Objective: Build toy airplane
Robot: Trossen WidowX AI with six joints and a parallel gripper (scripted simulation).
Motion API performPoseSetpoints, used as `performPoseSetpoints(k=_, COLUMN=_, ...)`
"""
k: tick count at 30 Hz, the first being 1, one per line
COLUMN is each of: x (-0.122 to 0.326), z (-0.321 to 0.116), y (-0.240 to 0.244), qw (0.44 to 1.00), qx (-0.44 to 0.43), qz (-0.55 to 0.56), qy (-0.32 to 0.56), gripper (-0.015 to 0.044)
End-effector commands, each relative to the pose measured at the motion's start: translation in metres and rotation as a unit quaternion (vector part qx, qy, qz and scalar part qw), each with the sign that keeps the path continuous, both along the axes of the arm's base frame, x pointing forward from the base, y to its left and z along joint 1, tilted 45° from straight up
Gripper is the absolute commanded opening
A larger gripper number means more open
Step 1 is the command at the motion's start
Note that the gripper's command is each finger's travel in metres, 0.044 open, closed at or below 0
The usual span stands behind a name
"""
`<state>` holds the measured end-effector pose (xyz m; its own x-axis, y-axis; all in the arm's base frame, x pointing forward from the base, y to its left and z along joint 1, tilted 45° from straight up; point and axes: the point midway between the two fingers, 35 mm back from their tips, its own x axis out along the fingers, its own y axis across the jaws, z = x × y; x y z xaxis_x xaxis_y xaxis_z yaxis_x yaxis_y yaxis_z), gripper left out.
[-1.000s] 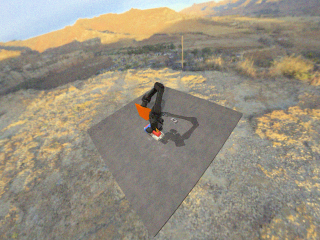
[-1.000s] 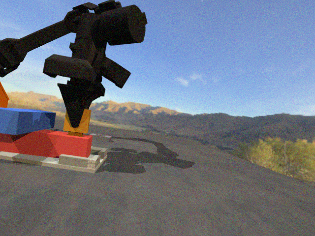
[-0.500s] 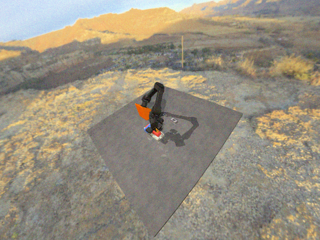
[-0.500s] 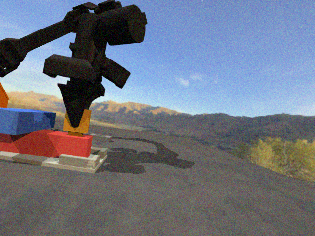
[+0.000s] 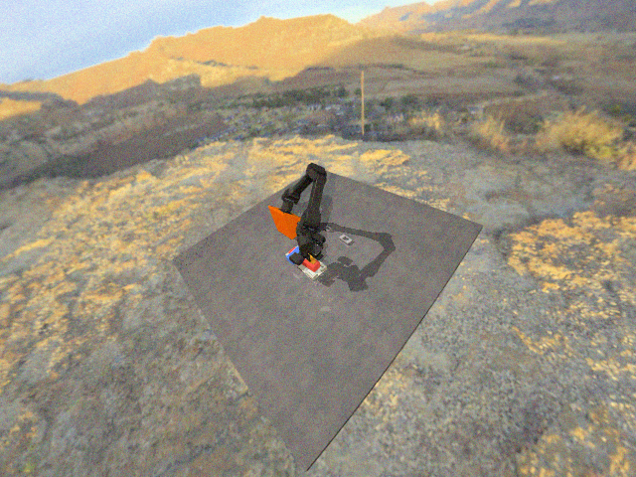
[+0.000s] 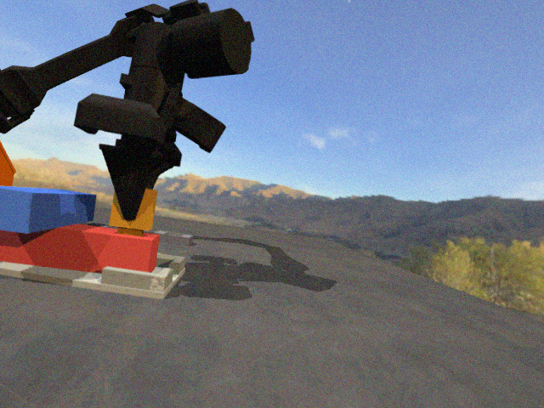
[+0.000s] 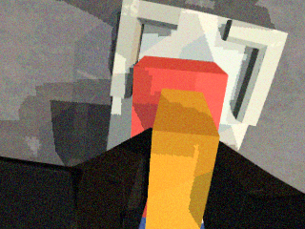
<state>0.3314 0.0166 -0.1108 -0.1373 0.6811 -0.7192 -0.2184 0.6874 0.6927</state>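
Observation:
The red fuselage (image 5: 311, 266) (image 6: 132, 252) (image 7: 181, 76) lies flat in the pale jig (image 6: 136, 279) (image 7: 267, 81). The blue wing (image 5: 293, 251) (image 6: 48, 211) lies across the top of the fuselage; whether its tab is fully down is hidden. My gripper (image 6: 131, 218) (image 7: 177, 140) is shut on the yellow-orange tail fin (image 6: 149, 211) (image 7: 176, 176), upright over the tail end of the fuselage. A narrow dark strip of the fin's tab shows between the fin body and the fuselage top, so the fin body stands slightly above it. The socket is hidden under the fin.
An orange panel (image 5: 284, 223) (image 6: 5, 168) stands near the arm's base, behind the wing. A small pale block with a dark opening (image 5: 346, 238) lies on the dark mat (image 5: 328, 359), apart from the jig. The arm rises above the jig.

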Motion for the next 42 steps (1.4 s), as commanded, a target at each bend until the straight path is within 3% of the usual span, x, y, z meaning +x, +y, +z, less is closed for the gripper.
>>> performPoseSetpoints(k=1, x=0.000, z=0.000, y=0.000, qw=1.000, qx=0.001, qz=-0.002, qy=0.001, gripper=0.0065)
performPoseSetpoints(k=37, x=0.000, z=0.000, y=0.000, qw=1.000, qx=0.001, qz=-0.002, qy=0.001, gripper=0.0065)
performPoseSetpoints(k=42, x=0.004, z=0.017, y=-0.016, qw=1.000, qx=-0.001, qz=-0.001, qy=0.000, gripper=0.0065)
